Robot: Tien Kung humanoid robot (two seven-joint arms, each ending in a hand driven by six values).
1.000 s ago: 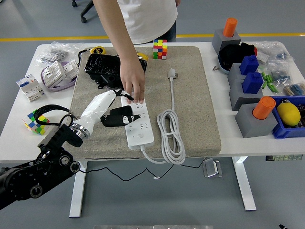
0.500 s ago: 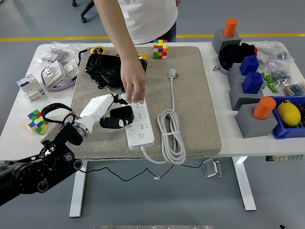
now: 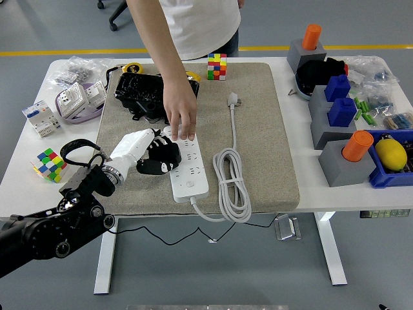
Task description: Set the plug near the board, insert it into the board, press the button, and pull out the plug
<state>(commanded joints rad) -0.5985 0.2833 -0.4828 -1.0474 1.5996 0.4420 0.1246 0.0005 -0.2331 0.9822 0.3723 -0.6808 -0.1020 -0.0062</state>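
A white power strip [image 3: 188,169] lies on the tan mat [image 3: 258,148]. A person's hand [image 3: 181,113] presses down on its far end. My left hand [image 3: 160,157], white-covered with black fingers [image 3: 169,155], sits at the strip's left edge. The fingers are curled over a black plug that I can hardly tell apart from them. The strip's button [image 3: 189,183] shows uncovered near its close end. The strip's own white cord lies coiled [image 3: 232,187] to the right and ends in a white plug [image 3: 233,99].
A black cable bundle [image 3: 139,90] lies at the mat's far left. Rubik's cubes sit at the left [image 3: 49,163] and far middle [image 3: 217,66]. Grey blocks with orange and blue pegs [image 3: 342,152] and a blue bin [image 3: 393,169] crowd the right side.
My left forearm swung left and lower, and the fingers went from stretched over the strip to curled tight at its left edge. The person's hand stayed on the strip.
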